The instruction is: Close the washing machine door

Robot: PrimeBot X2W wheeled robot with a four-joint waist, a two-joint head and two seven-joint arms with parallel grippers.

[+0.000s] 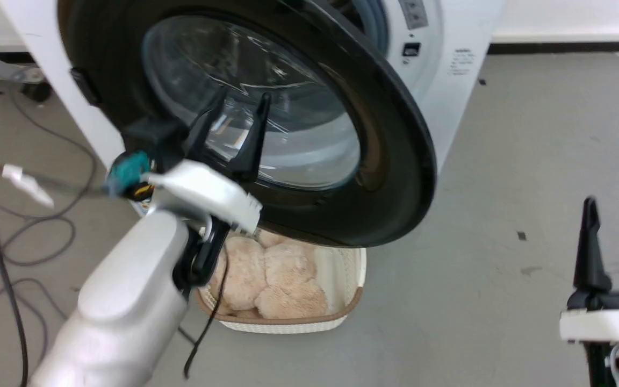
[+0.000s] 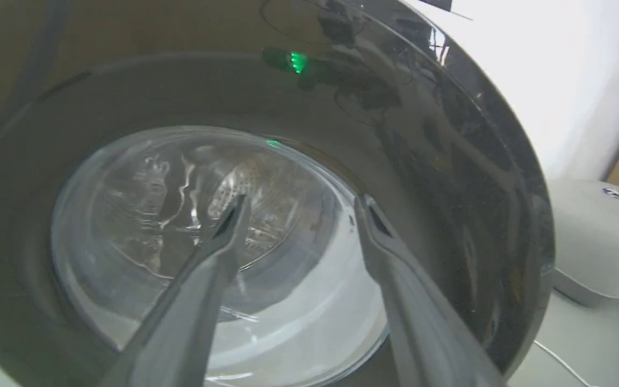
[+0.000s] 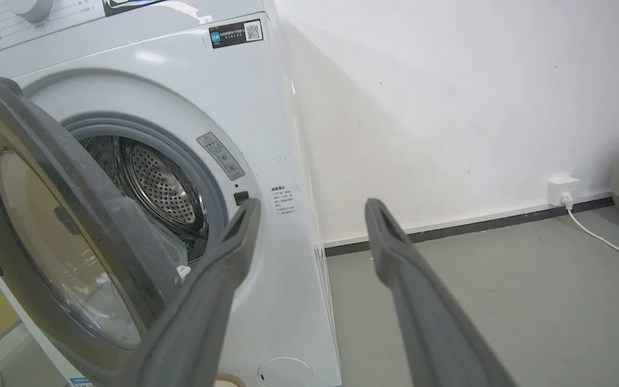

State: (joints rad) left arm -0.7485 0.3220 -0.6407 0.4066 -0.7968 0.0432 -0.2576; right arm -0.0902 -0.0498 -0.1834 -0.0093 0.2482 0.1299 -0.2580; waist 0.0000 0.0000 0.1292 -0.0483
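Left claw [image 1: 242,98] spread, empty, tips at door [image 1: 395,161] glass just ahead. Just passing it, I judge. Next: move left, clear of the door.

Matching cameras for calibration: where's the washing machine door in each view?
Head view: washing machine door upper centre, partly open, left hand in front of its glass.
Left wrist view: door close up, glass centre-left, black rim curving at right.
Right wrist view: door at left edge.
Shared landmark: the clear glass window.
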